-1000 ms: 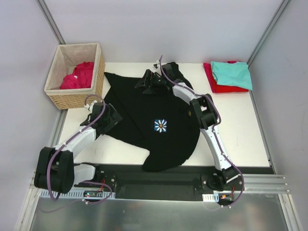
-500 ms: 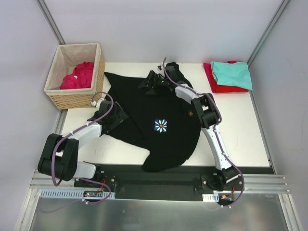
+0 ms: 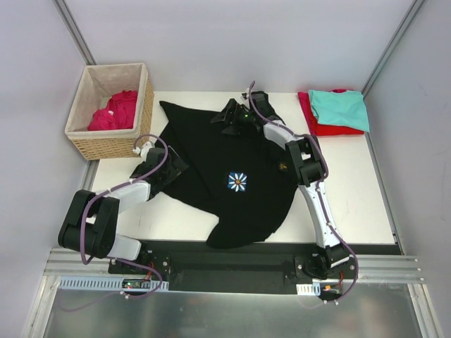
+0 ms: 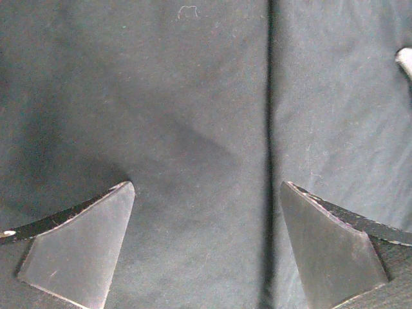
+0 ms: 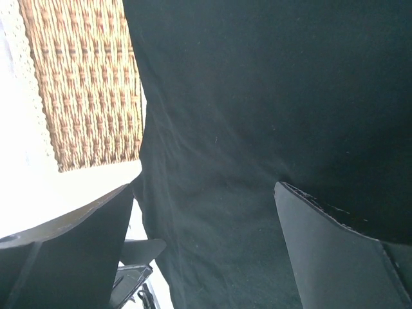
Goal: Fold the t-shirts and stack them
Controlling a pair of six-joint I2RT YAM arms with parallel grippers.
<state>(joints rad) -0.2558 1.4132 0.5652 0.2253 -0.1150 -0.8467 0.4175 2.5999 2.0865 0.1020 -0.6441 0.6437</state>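
Observation:
The large black t-shirt with a white-blue flower print lies spread on the table. My left gripper is open and low over its left edge. In the left wrist view, black cloth with a dark fold line fills the space between the open fingers of the gripper. My right gripper is open over the shirt's far edge, and black cloth shows between its fingers. A teal shirt lies folded on a red one at the far right.
A wicker basket with beige lining stands at the far left and holds a crimson-pink shirt. Its woven wall also shows in the right wrist view. Grey walls close in the table on both sides.
My left gripper has moved right onto the shirt's left edge. My right gripper has shifted right along the far edge, and the shirt's far part has shifted slightly right.

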